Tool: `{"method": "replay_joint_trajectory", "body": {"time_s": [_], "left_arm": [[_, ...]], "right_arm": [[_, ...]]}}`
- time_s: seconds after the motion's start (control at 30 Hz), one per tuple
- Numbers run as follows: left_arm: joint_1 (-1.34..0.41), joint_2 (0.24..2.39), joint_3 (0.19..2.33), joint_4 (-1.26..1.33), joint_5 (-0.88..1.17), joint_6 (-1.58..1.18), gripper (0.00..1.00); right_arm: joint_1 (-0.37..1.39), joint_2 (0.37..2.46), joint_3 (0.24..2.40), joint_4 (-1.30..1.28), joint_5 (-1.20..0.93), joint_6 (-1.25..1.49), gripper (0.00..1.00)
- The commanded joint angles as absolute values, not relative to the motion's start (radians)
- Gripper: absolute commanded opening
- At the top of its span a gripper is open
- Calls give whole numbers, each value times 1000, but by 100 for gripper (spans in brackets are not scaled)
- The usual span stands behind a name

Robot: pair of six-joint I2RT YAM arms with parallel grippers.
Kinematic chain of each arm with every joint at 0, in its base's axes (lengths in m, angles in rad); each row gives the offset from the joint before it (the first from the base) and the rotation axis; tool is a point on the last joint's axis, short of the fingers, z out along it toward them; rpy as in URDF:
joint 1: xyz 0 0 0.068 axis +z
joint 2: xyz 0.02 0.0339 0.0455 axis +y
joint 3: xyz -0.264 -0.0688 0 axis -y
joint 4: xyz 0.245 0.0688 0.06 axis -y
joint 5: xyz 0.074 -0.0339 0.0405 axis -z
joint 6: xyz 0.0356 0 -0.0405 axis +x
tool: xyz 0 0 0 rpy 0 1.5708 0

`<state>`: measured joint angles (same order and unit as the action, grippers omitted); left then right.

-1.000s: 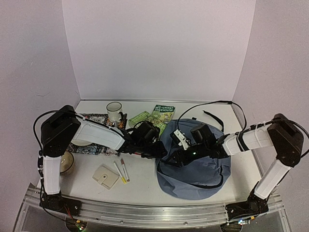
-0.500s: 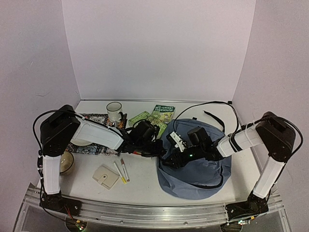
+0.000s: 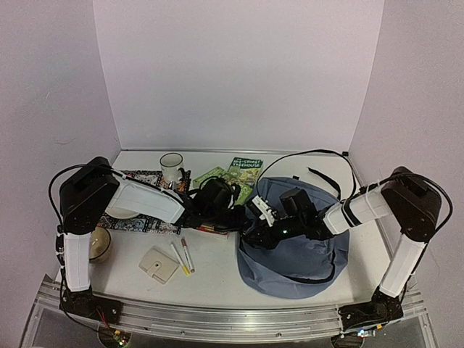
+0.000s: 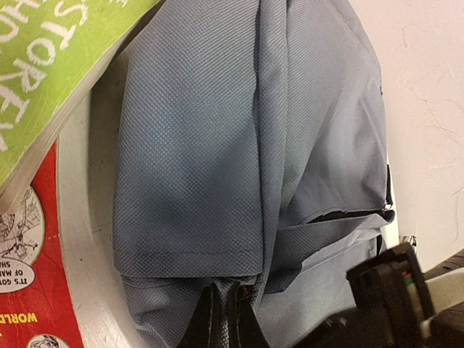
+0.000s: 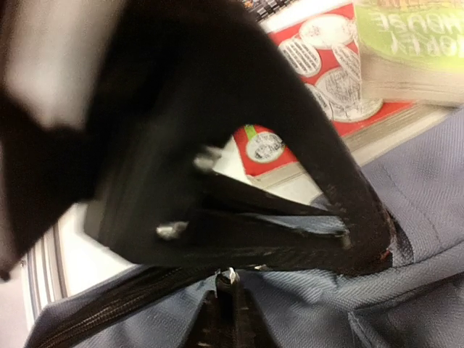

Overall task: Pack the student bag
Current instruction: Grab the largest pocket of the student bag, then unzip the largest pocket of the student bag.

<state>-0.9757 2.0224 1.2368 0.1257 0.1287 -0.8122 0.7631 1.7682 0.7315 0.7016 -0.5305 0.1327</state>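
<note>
The student bag (image 3: 301,250), blue-grey fabric, lies flat on the right half of the table. Both grippers meet at its left edge. My left gripper (image 3: 241,217) is shut on a fold of the bag's fabric (image 4: 188,167) at its hem, the pinch at the bottom of the left wrist view (image 4: 228,322). My right gripper (image 3: 252,233) is shut on the small metal zipper pull (image 5: 228,278) beside the black zipper (image 5: 94,319). The left arm's black body (image 5: 181,138) fills much of the right wrist view.
A green book (image 3: 245,170) and a red-covered one (image 5: 319,80) lie just left of the bag. A white mug (image 3: 172,168), a patterned mat (image 3: 141,221), two pens (image 3: 183,256), a beige wallet (image 3: 159,264) and a bowl (image 3: 99,244) sit further left. A black strap (image 3: 319,178) trails behind the bag.
The left gripper has closed on the bag's edge. The right gripper has slid slightly left and shut on the zipper pull.
</note>
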Motion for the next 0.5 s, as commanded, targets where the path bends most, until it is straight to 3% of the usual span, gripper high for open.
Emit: {"method": "replay_joint_trajectory", "body": {"time_s": [0.0, 0.47], "left_arm": [[-963, 1938, 1319, 227, 132, -770, 0], [-880, 1958, 1439, 227, 150, -699, 0]], "right_arm": [[767, 1632, 731, 654, -527, 89, 0], [779, 1422, 656, 478, -418, 81, 0]]}}
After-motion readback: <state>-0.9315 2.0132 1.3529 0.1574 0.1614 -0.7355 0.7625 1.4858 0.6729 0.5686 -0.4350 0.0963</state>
